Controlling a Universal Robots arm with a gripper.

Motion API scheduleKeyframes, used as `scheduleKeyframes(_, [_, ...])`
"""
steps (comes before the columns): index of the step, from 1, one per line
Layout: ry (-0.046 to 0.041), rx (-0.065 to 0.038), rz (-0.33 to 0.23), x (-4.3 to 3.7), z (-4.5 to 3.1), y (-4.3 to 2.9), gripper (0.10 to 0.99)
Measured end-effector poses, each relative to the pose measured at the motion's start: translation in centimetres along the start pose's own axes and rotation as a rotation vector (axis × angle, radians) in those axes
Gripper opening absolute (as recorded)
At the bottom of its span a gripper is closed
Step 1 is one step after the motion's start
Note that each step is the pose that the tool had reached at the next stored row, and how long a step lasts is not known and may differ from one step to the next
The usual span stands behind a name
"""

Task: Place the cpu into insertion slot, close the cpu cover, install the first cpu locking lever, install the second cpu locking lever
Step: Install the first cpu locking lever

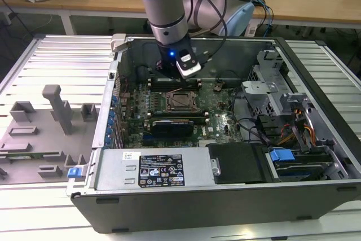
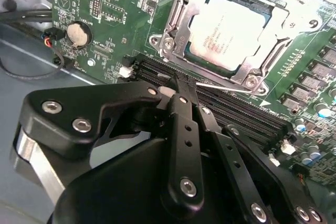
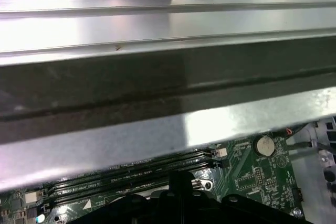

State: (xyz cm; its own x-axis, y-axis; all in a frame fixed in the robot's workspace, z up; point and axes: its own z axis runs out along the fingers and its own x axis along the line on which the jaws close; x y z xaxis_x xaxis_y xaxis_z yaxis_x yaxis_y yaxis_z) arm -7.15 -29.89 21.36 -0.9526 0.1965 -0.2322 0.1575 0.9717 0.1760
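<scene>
1. Robot arm (image 1: 163, 4): in the exterior view it reaches down into an open computer case (image 1: 225, 210), which lies on a slatted metal surface (image 1: 56, 55).
2. Claw (image 2: 176, 84): the black fingers are drawn together. Their tips sit low over the green circuit board (image 2: 115, 3), at the edge of the long black memory slots (image 2: 236, 111) and just beside the socket.
3. cpu (image 2: 227, 29): its pale metal top faces up, and it lies flat inside the insertion slot (image 1: 181, 101). In the exterior view the slot sits near the middle of the board, just in front of the arm.
4. cpu cover (image 2: 177, 22): the silver frame plate is lowered flat over the slot, and its square window frames the cpu.
5. Locking lever (image 2: 231, 87): this thin bright rod lies along the side of the socket nearest the claw. One end meets the fingertips, but whether they pinch it or only touch it cannot be told.
6. Coin battery (image 2: 79, 34): a round silver cell on the board, well apart from the socket.
7. Case wall (image 3: 157, 87): in the first wrist view, a grey metal band runs alongside the memory slots.
8. Grey fixtures (image 1: 53, 111): these stand on the surface to the exterior view's left of the case.
9. Power supply box (image 1: 161, 170): a labelled metal box at the near edge of the case.
</scene>
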Motion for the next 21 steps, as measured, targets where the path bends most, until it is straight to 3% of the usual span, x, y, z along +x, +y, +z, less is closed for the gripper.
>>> scheduleKeyframes(21, [-0.025, 0.033, 0.136, 0.66, 1.06, 0.8, 0.106])
